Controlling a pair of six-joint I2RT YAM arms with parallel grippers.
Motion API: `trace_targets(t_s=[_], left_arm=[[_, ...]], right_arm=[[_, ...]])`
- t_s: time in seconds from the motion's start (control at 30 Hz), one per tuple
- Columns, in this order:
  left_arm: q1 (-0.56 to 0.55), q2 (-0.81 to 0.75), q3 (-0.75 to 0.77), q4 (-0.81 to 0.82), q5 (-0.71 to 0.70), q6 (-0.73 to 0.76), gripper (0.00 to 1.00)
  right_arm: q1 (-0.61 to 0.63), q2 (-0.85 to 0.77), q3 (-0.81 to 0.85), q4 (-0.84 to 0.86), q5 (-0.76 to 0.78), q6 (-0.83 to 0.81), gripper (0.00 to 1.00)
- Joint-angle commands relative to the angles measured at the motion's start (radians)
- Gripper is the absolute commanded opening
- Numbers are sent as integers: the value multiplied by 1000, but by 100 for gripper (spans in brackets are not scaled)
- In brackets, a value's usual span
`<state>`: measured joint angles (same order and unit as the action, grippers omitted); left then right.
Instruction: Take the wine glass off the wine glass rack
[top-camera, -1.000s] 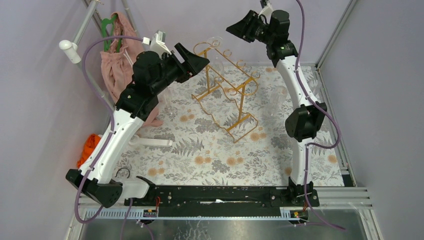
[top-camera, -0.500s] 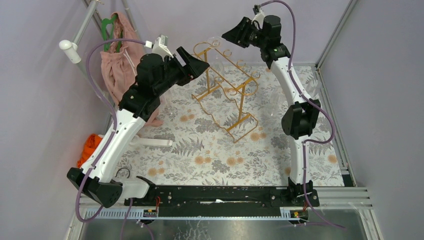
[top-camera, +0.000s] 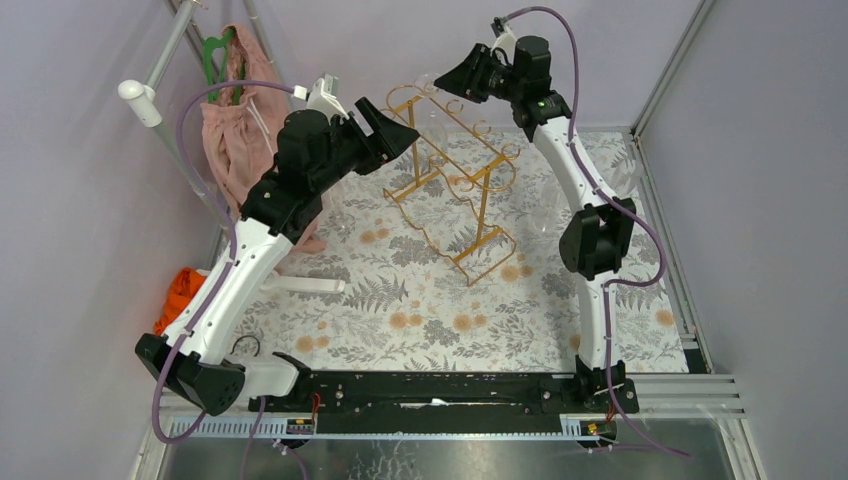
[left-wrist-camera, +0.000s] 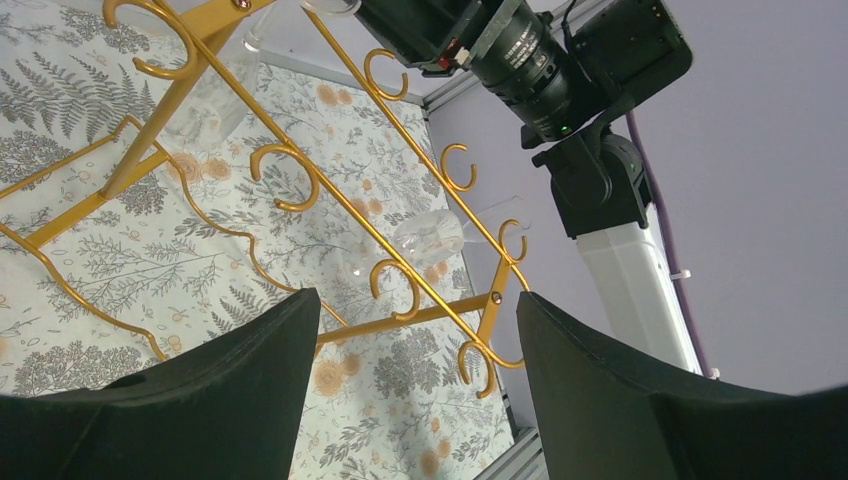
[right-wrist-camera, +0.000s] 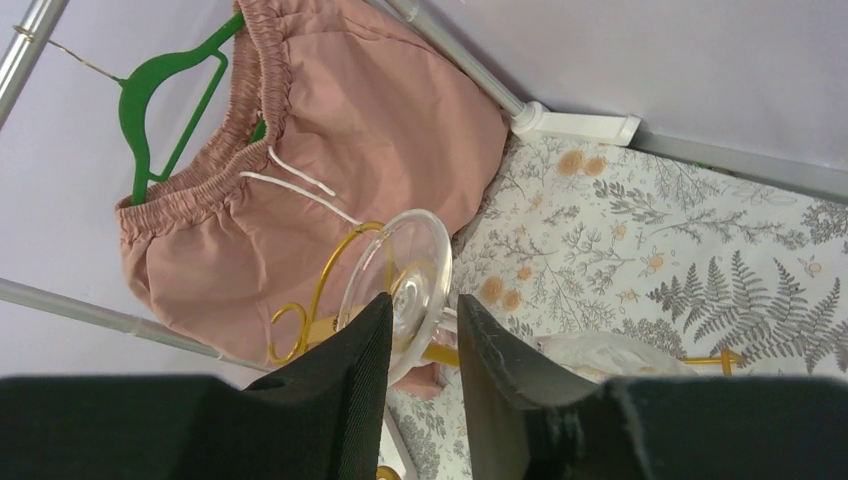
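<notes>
Marks beside the camera lens on the right arm's wrist, seen from the left wrist view, are too small to read. The wine glass (right-wrist-camera: 405, 262) hangs at the far end of the wine glass rack (left-wrist-camera: 163, 105), foot up on the top wires, bowl below. Its clear body is hard to make out vs. the patterned cloth, and in the left wrist view the foot is cut by the top edge. The right gripper (right-wrist-camera: 425, 298) is up at that far end, fingers only a narrow slit apart w/ nothing clamped betw. them. The foot shows just past the tips and the stem goes behind one finger, so contact cannot be judged. The left gripper (left-wrist-camera: 418, 305) is spread wide, holds nothing and hovers just beside the rack's left side, apart from it. A second clear glass (left-wrist-camera: 430, 235) shows under the rails; hanging or standing, I cannot tell. A pink garment (right-wrist-camera: 330, 130) on a green hanger (right-wrist-camera: 160, 90) fills the far-left corner. The rack stands in the far half of the table (top-camera: 420, 310), back wall close behind, w/ open flowered cloth on the near side toward the arm bases.
</notes>
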<state>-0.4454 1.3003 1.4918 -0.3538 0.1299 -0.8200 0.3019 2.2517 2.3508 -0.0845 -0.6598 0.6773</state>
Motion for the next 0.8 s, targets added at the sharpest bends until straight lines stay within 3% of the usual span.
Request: trace_targets(t_s=[0.0,0.77], left_arm=[[-1,-23,-14,47,-16,16,80],[-1,-36,-44,70,-20,19,81]], right_arm=[[8,-52,-28,15,-26,-13,35],[8,-91,14,-32,29,-7,13]])
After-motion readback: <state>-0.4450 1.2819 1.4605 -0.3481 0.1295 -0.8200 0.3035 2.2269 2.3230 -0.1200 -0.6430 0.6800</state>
